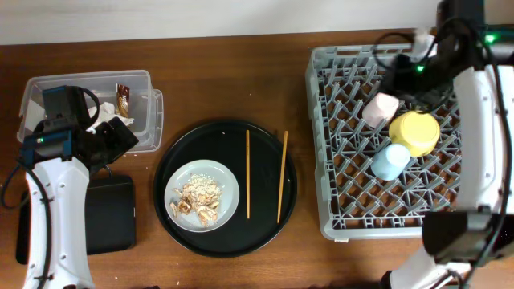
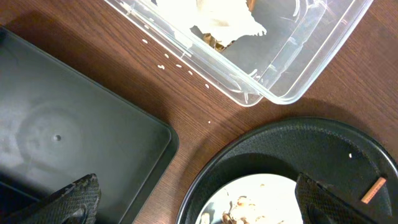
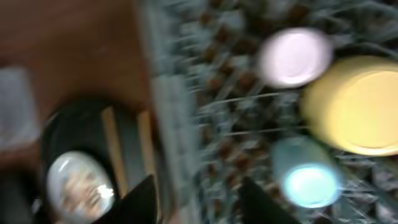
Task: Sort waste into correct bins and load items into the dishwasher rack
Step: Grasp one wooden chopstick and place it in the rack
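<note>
The clear tub (image 1: pixel 143 79) at the far left holds crumpled white tissue (image 1: pixel 106 120) and a brown-gold wrapper (image 1: pixel 122 98). My left gripper (image 1: pixel 119 138) hovers at the tub's near edge, open and empty. In the left wrist view, open fingers (image 2: pixel 199 208) frame the tub (image 2: pixel 286 74), tissue (image 2: pixel 227 18), flat black tray (image 2: pixel 62 137) and plate (image 2: pixel 249 199). The white plate (image 1: pixel 229 189) with food scraps (image 1: pixel 199 201) sits on the round tray. The rack (image 1: pixel 337 201) holds the pink cup (image 1: pixel 381 108), yellow bowl (image 1: pixel 415 132) and blue cup (image 1: pixel 389 160). My right gripper (image 1: pixel 399 80) is above the rack, open (image 3: pixel 202 202).
The flat black tray (image 1: pixel 110 213) lies by the left arm. The round black tray (image 1: pixel 265 217) carries two chopsticks (image 1: pixel 247 174). The right wrist view is blurred, showing the cups (image 3: pixel 295 57), bowl (image 3: pixel 354 102) and plate (image 3: pixel 78 183).
</note>
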Robot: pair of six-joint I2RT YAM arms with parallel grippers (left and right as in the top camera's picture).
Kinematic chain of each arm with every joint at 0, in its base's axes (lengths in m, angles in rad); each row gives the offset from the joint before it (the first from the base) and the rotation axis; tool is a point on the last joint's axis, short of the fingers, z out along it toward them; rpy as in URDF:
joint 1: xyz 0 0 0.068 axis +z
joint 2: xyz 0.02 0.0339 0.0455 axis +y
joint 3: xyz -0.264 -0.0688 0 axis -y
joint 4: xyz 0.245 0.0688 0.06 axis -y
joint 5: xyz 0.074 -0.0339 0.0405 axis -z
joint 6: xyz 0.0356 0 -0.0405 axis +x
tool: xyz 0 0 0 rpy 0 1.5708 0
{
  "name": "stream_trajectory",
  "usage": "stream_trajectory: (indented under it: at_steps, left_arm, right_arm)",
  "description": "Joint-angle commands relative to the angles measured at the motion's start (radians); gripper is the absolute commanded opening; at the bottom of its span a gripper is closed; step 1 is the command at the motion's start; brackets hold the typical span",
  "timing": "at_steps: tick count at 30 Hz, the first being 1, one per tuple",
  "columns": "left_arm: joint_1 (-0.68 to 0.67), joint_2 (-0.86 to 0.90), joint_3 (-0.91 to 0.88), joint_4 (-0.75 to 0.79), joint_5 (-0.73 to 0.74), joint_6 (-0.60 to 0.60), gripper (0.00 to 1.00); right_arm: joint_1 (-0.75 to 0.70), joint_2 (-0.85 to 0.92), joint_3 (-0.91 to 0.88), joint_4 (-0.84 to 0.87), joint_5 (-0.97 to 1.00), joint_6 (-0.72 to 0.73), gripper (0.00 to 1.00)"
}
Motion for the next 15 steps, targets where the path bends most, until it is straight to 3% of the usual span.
stream_trajectory:
  at_steps: [1, 2, 3, 5, 6, 7, 10, 13, 15]
  left_arm:
    - [0.004, -0.004, 0.013, 0.002, -0.005, -0.008, 0.99]
    - [0.004, -0.004, 0.013, 0.002, -0.005, -0.008, 0.99]
    - [0.004, -0.004, 0.013, 0.002, -0.005, -0.008, 0.99]
    - [0.004, -0.004, 0.013, 0.002, -0.005, -0.008, 0.99]
    - [0.004, -0.004, 0.013, 0.002, -0.005, -0.008, 0.99]
    - [0.004, -0.004, 0.013, 0.002, -0.005, -0.008, 0.99]
    - [0.004, -0.004, 0.013, 0.002, -0.005, -0.008, 0.99]
    - [0.004, -0.004, 0.013, 0.002, -0.005, -0.008, 0.99]
    - [0.004, -0.004, 0.013, 0.002, -0.005, -0.008, 0.99]
  right_arm:
    - [0.149, 0.008, -0.013, -0.026, -0.042, -0.053, 0.52]
    - [0.202, 0.013, -0.026, -0.011, 0.0, -0.039, 0.68]
    - [0.277, 0.024, -0.046, 0.012, 0.101, 0.054, 0.75]
    - [0.383, 0.034, -0.105, 0.045, 0.219, 0.184, 0.74]
    - [0.441, 0.037, -0.158, 0.09, 0.226, 0.223, 0.67]
    - [0.502, 0.04, -0.223, 0.155, 0.235, 0.254, 0.51]
    - [0.621, 0.04, -0.49, 0.355, 0.294, 0.451, 0.46]
    - [0.663, 0.04, -0.67, 0.508, 0.231, 0.515, 0.34]
    - [0.687, 0.04, -0.737, 0.578, 0.251, 0.57, 0.32]
